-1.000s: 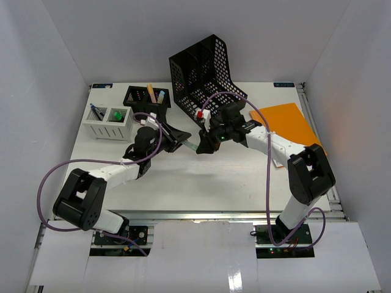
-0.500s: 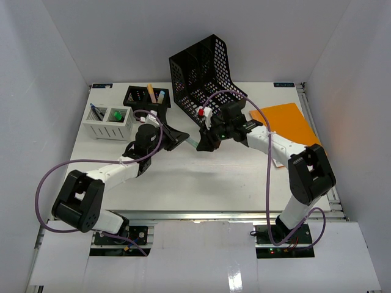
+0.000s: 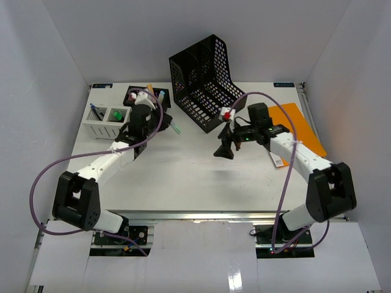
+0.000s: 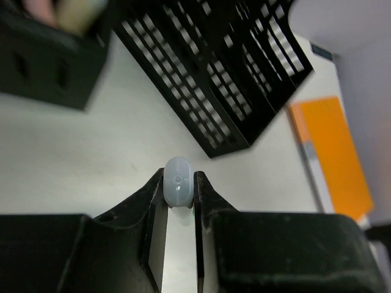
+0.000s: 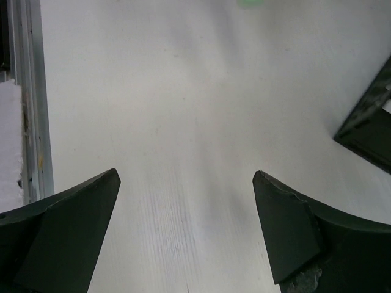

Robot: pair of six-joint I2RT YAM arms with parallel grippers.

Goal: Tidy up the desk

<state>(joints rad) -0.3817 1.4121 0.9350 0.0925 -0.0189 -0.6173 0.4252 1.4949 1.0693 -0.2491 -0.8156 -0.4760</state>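
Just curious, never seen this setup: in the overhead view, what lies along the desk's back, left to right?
white divided tray, black pen box, black mesh file rack, orange folder

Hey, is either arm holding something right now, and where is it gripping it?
The left gripper pinches a pale test tube near one end, with the tube's green end sticking out beyond it. The right gripper is open and holds nothing.

Plain white walls (image 3: 55,49) on three sides; soft, even light; faint shadows.
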